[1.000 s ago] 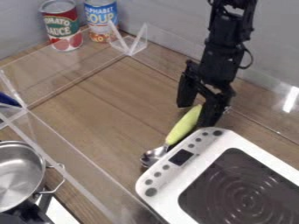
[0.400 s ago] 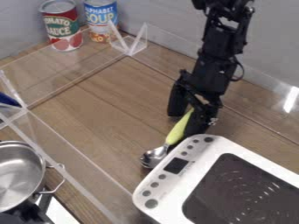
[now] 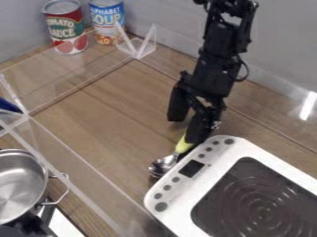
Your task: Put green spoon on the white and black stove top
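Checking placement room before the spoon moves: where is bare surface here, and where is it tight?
Free: the black top of the stove, and wood between the cans and pot. Tight: the green spoon lies against the stove's corner under the open gripper.

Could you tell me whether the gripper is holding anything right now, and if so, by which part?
Nothing is held. The gripper is open above the green spoon, which lies on the table with its bowl beside the white and black stove top.
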Robot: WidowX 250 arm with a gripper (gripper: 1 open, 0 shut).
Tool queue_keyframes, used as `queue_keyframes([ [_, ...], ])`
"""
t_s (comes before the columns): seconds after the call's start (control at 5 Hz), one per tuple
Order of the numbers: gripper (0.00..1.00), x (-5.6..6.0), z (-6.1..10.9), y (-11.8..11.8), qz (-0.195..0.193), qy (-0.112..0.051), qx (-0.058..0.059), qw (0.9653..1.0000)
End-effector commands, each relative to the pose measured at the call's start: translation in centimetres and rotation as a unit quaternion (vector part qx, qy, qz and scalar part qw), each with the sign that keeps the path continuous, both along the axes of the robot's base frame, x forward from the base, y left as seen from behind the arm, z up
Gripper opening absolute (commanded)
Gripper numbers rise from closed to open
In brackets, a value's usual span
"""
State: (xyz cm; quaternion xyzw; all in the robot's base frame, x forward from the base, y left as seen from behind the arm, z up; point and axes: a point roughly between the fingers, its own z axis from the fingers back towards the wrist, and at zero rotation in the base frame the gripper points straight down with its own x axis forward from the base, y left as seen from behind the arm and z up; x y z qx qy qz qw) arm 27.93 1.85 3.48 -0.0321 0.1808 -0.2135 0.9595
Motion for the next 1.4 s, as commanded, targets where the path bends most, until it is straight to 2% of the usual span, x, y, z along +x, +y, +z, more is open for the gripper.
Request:
queue_keyframes([
  [0.0,1.0,0.6,2.6,-0.1,0.02,-0.039,0.0,0.999],
  [0.2,1.0,0.6,2.8,-0.6,0.04,-0.037,-0.001,0.9985],
  [0.8,1.0,-1.6,2.1,1.4,0.038,-0.032,-0.004,0.9988],
  [1.2,1.0,-0.7,1.7,0.2,0.069,-0.036,0.0,0.997],
])
